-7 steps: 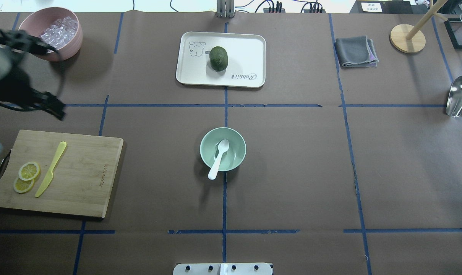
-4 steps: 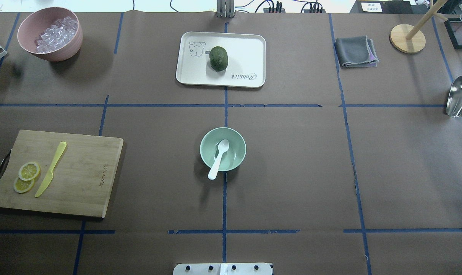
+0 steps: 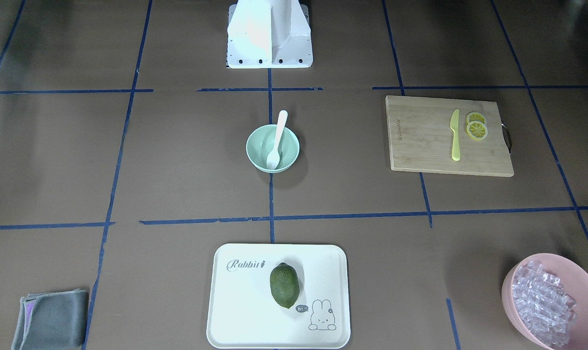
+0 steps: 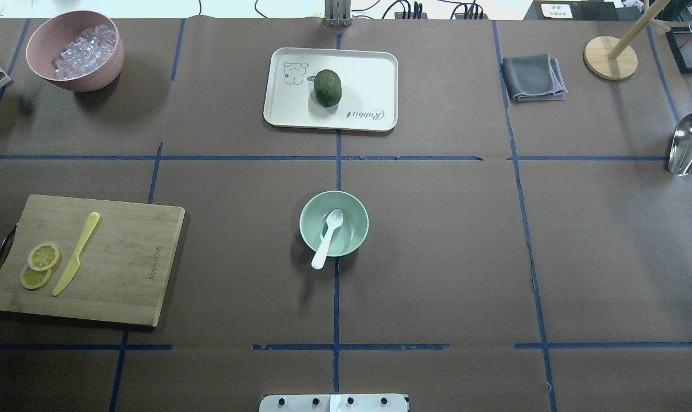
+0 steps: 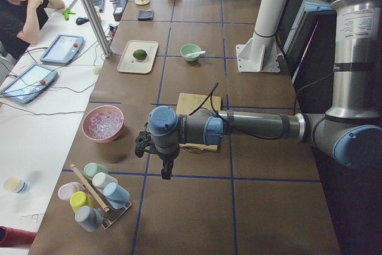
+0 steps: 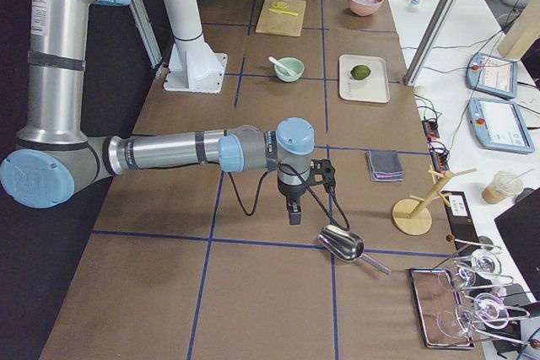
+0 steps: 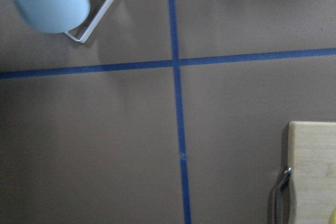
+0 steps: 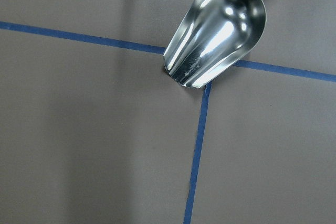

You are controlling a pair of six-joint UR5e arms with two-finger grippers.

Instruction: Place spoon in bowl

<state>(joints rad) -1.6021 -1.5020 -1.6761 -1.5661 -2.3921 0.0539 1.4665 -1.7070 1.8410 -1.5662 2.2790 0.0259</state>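
The white spoon [image 4: 327, 237] lies in the mint-green bowl [image 4: 360, 220] at the table's middle, scoop inside and handle leaning over the near rim. Both also show in the front-facing view: the spoon [image 3: 276, 141] and the bowl [image 3: 255, 146]. My left gripper [image 5: 166, 174] shows only in the exterior left view, far off past the cutting board near the cup rack. My right gripper [image 6: 293, 215] shows only in the exterior right view, beside the metal scoop. I cannot tell whether either is open or shut. Neither is near the bowl.
A wooden cutting board [image 4: 122, 257] with a yellow knife [image 4: 76, 252] and lemon slices lies left. A pink bowl [image 4: 94, 77] of clear cubes, a white tray [image 4: 368, 74] with a green fruit, a grey cloth [image 4: 532, 77] and a metal scoop [image 8: 218, 32] stand around.
My left arm, at the overhead view's left edge a second ago, has moved out of that view. The spoon and bowl have not moved.
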